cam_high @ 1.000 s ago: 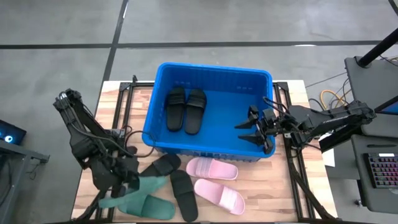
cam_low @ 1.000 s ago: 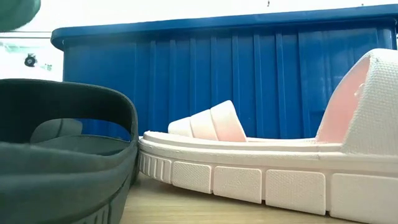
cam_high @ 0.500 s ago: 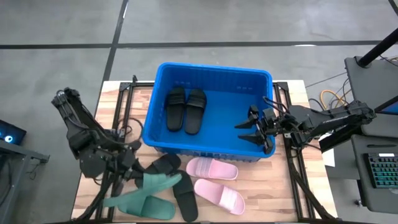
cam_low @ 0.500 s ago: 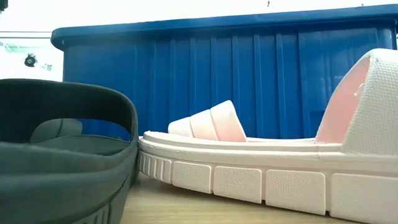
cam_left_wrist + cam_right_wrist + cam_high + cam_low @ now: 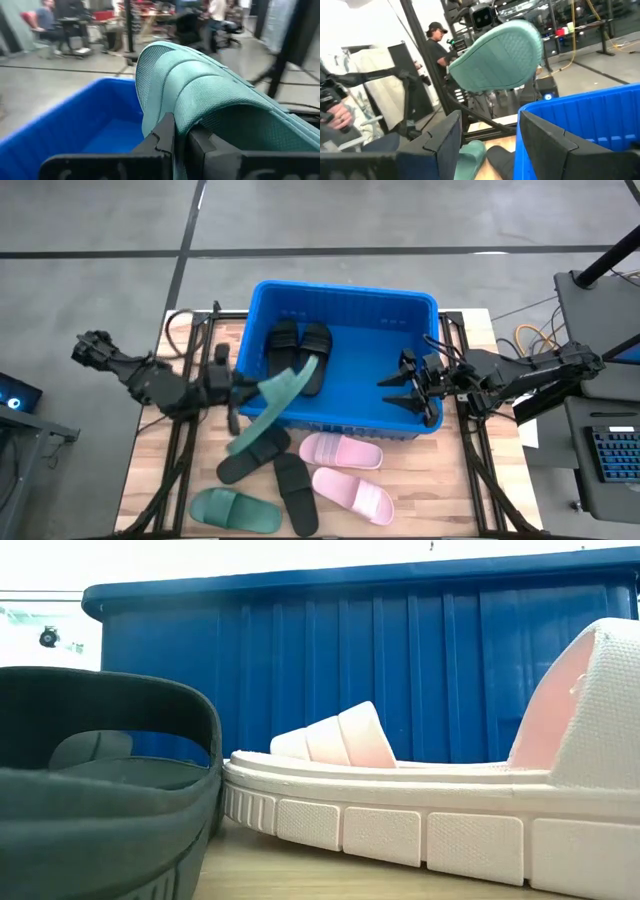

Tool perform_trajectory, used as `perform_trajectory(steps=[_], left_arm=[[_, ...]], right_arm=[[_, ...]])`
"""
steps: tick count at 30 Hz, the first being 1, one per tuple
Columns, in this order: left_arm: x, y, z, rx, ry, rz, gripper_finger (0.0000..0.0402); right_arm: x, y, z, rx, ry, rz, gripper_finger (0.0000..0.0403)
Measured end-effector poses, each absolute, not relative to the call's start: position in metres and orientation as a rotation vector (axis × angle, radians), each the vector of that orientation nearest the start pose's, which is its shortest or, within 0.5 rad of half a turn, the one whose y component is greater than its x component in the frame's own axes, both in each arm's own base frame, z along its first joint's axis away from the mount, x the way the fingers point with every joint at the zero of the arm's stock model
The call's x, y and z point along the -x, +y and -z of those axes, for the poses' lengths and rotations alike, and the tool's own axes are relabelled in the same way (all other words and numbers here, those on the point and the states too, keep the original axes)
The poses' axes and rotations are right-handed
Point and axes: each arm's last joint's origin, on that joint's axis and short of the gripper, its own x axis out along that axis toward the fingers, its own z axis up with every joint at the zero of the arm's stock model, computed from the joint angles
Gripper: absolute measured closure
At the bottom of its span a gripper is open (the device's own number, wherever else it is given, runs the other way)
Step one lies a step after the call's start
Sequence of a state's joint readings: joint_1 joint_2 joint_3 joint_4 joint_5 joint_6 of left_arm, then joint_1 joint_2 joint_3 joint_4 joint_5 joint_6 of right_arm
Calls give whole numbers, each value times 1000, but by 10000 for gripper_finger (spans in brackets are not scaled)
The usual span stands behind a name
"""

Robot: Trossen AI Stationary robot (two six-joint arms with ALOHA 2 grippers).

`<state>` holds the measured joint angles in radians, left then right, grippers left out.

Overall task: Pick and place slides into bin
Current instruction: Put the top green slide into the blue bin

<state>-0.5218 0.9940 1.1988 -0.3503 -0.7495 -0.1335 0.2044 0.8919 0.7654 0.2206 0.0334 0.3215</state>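
One slide in the air: a dark green slide (image 5: 268, 408) hangs tilted across the near-left rim of the bin (image 5: 415, 305), toe end over the blue interior, heel end outside above the table.
Grip: the left gripper (image 5: 236, 391) is clamped on this slide; the left wrist view shows its two dark fingers (image 5: 162, 134) pinching the edge of the strap, a thin hold on a soft, bendy part.
Risk of slipping: judged from that narrow pinch, the foam could twist or slide out, and with so much of the shoe outside the wall it would likely fall back on the table.
Risk of catching: the trailing heel sits well above the rim, so a move inward without more height should not snag it on the rolled edge.
Already in the bin: two black slides (image 5: 298, 355) lie side by side near the left wall; a drop close to that wall would land on them and could leave the green one propped on the rim.
On the table: two black slides (image 5: 275, 468), two pink slides (image 5: 345, 470) and one green slide (image 5: 233, 510) wait in front of the bin.
Right gripper (image 5: 410, 390): fingers part open, empty, held over the right part of the bin's interior, well apart from the carried shoe.
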Motion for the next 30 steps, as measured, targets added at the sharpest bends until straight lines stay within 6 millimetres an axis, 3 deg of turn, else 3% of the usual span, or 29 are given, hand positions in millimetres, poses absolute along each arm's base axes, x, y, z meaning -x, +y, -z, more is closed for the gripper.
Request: perform_trajectory(steps=[11, 22, 30], left_arm=[[-221, -35, -430, -68, 105, -290, 401], [-269, 3, -414, -111, 192, -398, 401], [-307, 36, -412, -225, 261, -506, 401]], right_arm=[[-191, 35, -360, -316, -201, -90, 211], [-172, 20, -370, -223, -280, 314, 211], [-169, 18, -372, -186, -287, 398, 211]])
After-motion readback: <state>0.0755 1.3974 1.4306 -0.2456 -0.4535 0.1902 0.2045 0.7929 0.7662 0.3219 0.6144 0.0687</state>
